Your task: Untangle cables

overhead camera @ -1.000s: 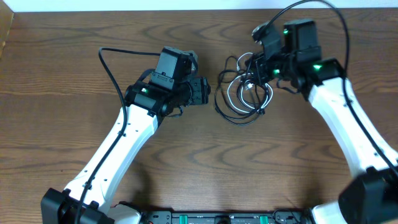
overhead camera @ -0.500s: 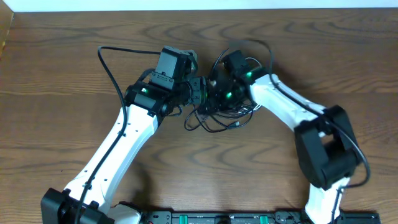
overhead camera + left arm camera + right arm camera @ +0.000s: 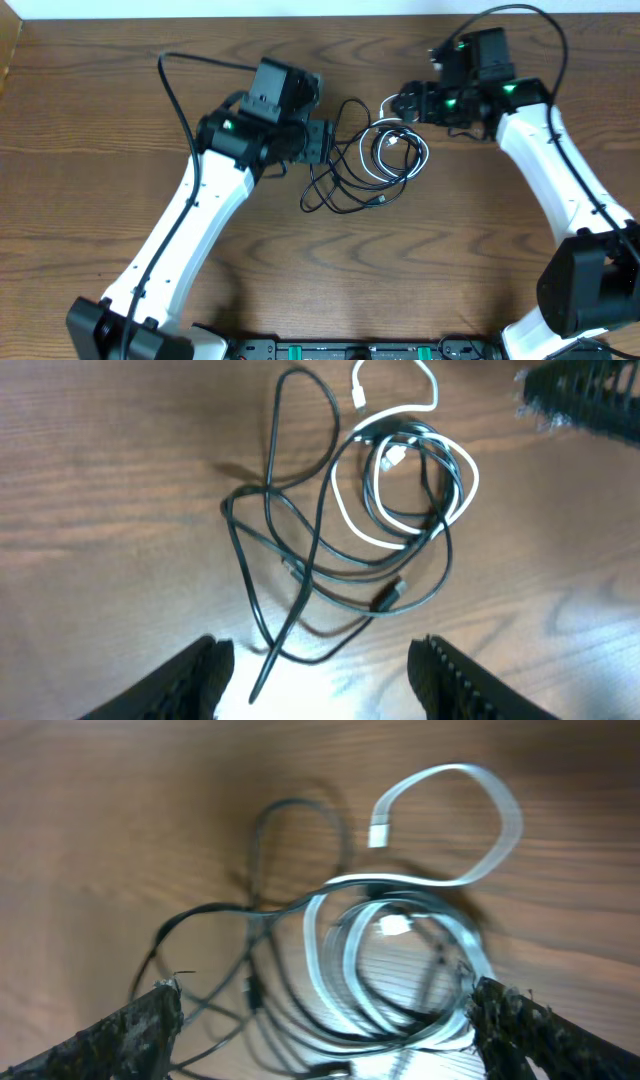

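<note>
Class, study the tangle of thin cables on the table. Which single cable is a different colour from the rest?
The white cable, coiled within the tangle; the other cables are black.

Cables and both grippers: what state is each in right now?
black cables: tangled in a loose heap, not held.
white cable: coiled, looped through the black ones, not held.
left gripper: open, empty.
right gripper: open, empty.

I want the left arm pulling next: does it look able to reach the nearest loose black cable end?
Probably yes: the left gripper is open, and the black cable end lies on the bare table just ahead of its jaws, nothing covering it.
</note>
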You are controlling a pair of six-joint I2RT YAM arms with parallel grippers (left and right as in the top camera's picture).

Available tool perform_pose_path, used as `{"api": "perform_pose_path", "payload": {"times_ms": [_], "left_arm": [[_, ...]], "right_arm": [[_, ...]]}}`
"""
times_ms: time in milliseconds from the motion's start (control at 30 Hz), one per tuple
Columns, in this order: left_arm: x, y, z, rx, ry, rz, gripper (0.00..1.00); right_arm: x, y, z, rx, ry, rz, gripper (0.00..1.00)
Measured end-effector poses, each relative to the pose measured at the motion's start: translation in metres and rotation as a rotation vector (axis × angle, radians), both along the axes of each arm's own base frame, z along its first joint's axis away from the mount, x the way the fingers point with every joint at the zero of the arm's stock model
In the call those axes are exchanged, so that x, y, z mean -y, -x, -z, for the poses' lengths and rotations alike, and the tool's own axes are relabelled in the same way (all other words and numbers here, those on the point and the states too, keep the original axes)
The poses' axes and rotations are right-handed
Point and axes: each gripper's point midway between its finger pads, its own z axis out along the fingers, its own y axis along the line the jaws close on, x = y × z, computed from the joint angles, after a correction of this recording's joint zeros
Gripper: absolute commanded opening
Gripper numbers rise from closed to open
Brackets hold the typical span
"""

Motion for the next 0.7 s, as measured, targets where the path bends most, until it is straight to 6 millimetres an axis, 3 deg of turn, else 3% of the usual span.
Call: {"api": "perform_pose_path", "payload": {"times_ms": [133,233,400,700], "left_arm": [[0.014,-0.025,0.001,0.004,-0.043,0.094,0.62],[0.028,-0.034,0.04,-0.047,-0.097,0.207,0.62],[0.051,-0.035,0.096,-0.073,-0.186,0.434,0.62],[0.077,-0.07,0.156,0.012,-0.206,0.561,0.61]], "right_arm": [[0.046,-0.006,0.007,-0.041,0.005,0.11,0.99],[0.067,-0.002,0.012,-0.079,0.018,0.158,0.99],[0.073,0.003,0.017,-0.102,0.056,0.177,0.99],[0.076,0.003,0.018,-0.101,0.075,0.184,0.99]]}}
